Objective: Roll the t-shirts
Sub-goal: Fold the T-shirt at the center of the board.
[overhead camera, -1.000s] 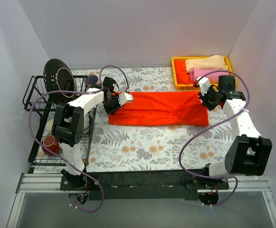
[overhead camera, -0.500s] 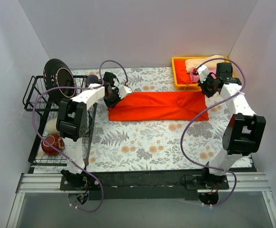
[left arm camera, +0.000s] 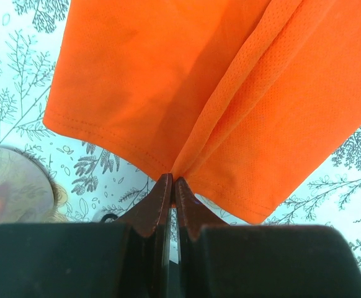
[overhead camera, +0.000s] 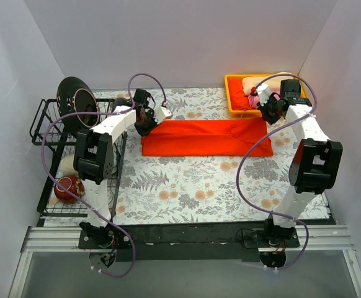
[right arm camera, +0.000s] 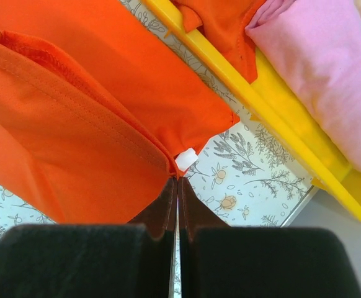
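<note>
At the near edge of the desk [overhead camera: 187, 192], which is covered with a leaf-and-flower print, the two arm bases are bolted side by side. To the left, a red mug [overhead camera: 67, 187] is seen in the near part of a black wire rack [overhead camera: 44, 133]. Farther in, an orange-red shirt [overhead camera: 205, 138] is laid flat on the desk as a long folded strip, stretched from left to right across the far half. Its left end is gripped by the left pincer [left arm camera: 173, 181], whose fingers are pressed together on the hem where a fold line meets the edge; the cloth is fanned out away from the tips. Its right end is gripped by the right pincer [right arm camera: 177, 181], likewise clamped tight on the cloth, just beside a small white tag [right arm camera: 185, 159] at the corner where the folded layers meet. To the left of the left pincer, a black plate [overhead camera: 75, 99] is stood upright in the far part of the rack. Just beyond the shirt's right end, a yellow tray [right arm camera: 280, 118] is set at the far right corner of the desk. In it a pink bundle [right arm camera: 329, 68] is seen beside some orange-red cloth [right arm camera: 227, 25], and a beige bundle [overhead camera: 255, 84] is placed on the far side of the pink one.
</note>
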Available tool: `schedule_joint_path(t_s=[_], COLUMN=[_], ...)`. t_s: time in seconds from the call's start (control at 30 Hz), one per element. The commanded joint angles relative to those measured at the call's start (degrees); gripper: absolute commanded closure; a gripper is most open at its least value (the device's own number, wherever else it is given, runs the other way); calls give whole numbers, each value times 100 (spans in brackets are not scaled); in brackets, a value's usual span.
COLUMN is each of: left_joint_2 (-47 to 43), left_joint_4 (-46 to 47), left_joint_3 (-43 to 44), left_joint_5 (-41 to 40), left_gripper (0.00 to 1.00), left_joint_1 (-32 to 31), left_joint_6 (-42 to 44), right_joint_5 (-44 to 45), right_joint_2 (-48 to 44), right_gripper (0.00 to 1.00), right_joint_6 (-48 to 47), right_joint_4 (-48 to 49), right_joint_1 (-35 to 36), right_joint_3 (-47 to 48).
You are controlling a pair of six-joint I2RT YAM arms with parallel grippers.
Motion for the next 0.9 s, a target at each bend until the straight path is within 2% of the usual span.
schedule_joint_path(t_s=[0.0, 0.37, 0.4, 0.47, 0.5, 0.57, 0.73, 0.77, 0.87], left_joint_2=[-67, 188, 223, 206, 110, -31, -497, -620, -822], left_joint_4=[-183, 168, 229, 265, 309, 370, 397, 371, 274], left_joint_3=[167, 307, 342, 500, 536, 632, 493, 344, -173], left_joint_5=[-187, -539, -635, -662, -627, -548, -224, -162, 23], left_gripper=[100, 99, 82, 77, 75, 71, 66, 66, 67], left_joint_1=[91, 117, 126, 117, 126, 117, -32, -102, -190], left_joint_6=[-45, -414, -502, -731, -879, -1195, -1557, -1566, -1478], right_joint_5=[-77, 142, 229, 493, 564, 731, 469, 398, 64], right_joint_2=[167, 791, 818, 757, 626, 441, -271, -376, -693], right_gripper=[99, 98, 86, 76, 66, 54, 52, 52, 55], right_joint_6=[-104, -140, -113, 97, 193, 361, 160, -102, -411], right_joint_4=[314, 525, 603, 744, 823, 885, 394, 158, -168], right_joint_1=[45, 308, 335, 353, 344, 344, 309, 309, 300], right_joint_3=[378, 703, 721, 721, 729, 730, 2, -470, -1106])
